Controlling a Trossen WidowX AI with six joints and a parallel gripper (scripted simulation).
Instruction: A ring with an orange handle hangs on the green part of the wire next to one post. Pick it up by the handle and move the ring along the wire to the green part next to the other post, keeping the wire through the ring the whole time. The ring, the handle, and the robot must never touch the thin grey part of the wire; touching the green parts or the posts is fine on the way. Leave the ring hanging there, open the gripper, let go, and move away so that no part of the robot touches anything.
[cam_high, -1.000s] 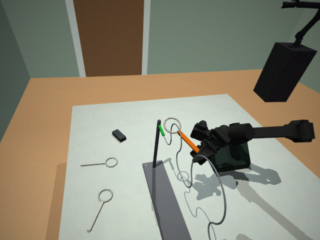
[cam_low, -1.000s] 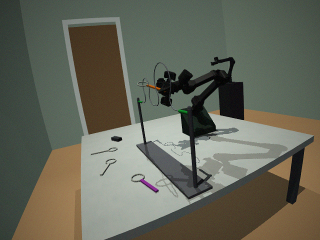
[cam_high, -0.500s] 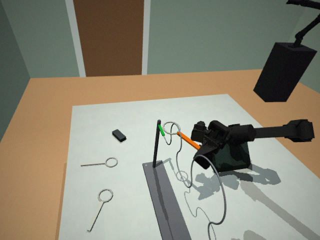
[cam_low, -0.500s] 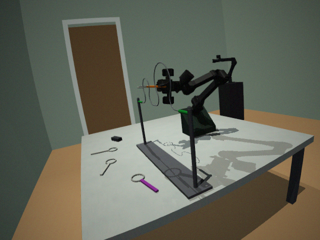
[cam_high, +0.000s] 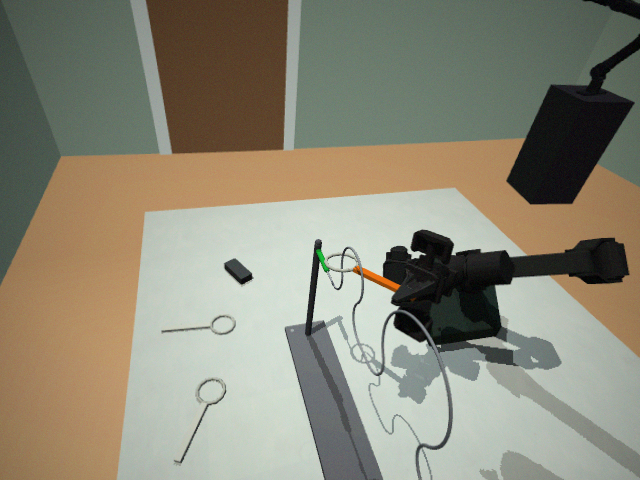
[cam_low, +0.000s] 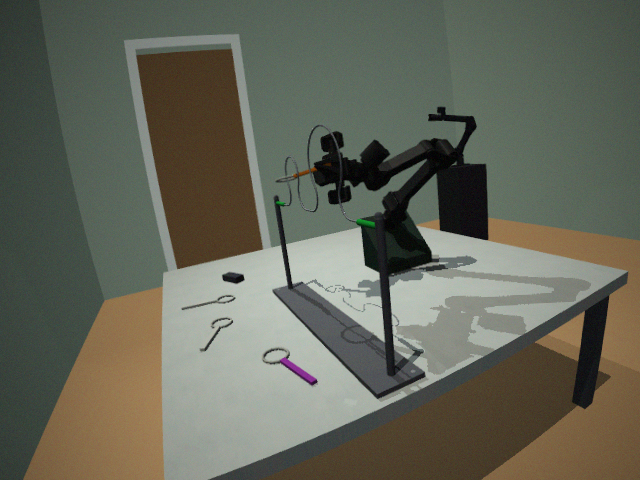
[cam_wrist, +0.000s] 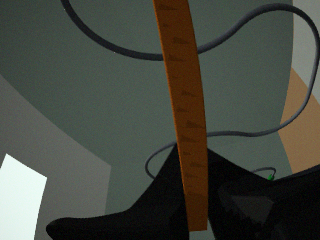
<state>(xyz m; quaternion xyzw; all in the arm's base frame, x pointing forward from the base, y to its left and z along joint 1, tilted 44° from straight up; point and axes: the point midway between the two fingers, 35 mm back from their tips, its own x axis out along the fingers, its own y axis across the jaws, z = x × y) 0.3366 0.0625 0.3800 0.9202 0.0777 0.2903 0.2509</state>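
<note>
The ring (cam_high: 338, 270) (cam_low: 278, 180) lies nearly level in the air around the grey wire (cam_high: 450, 403) (cam_low: 308, 149) (cam_wrist: 135, 55), at the first hump near the far post (cam_high: 312, 294) (cam_low: 282, 245). Whether it touches the wire cannot be told. The green part there (cam_high: 321, 259) (cam_low: 280, 203) is lower than the ring in the exterior view. My gripper (cam_high: 405, 297) (cam_low: 321, 169) (cam_wrist: 185, 148) is shut on the orange handle (cam_high: 377, 279) (cam_low: 305, 172) (cam_wrist: 185, 90). The other green part (cam_low: 367, 223) joins the near post (cam_low: 385, 299). The ring is out of the wrist view.
The large wire loop stands close to my gripper in the exterior view. A grey base plate (cam_high: 330, 408) (cam_low: 330, 330) carries the posts. A purple-handled ring (cam_low: 299, 370), two plain rings with thin stems and a black block (cam_high: 238, 271) (cam_low: 233, 277) lie on the table.
</note>
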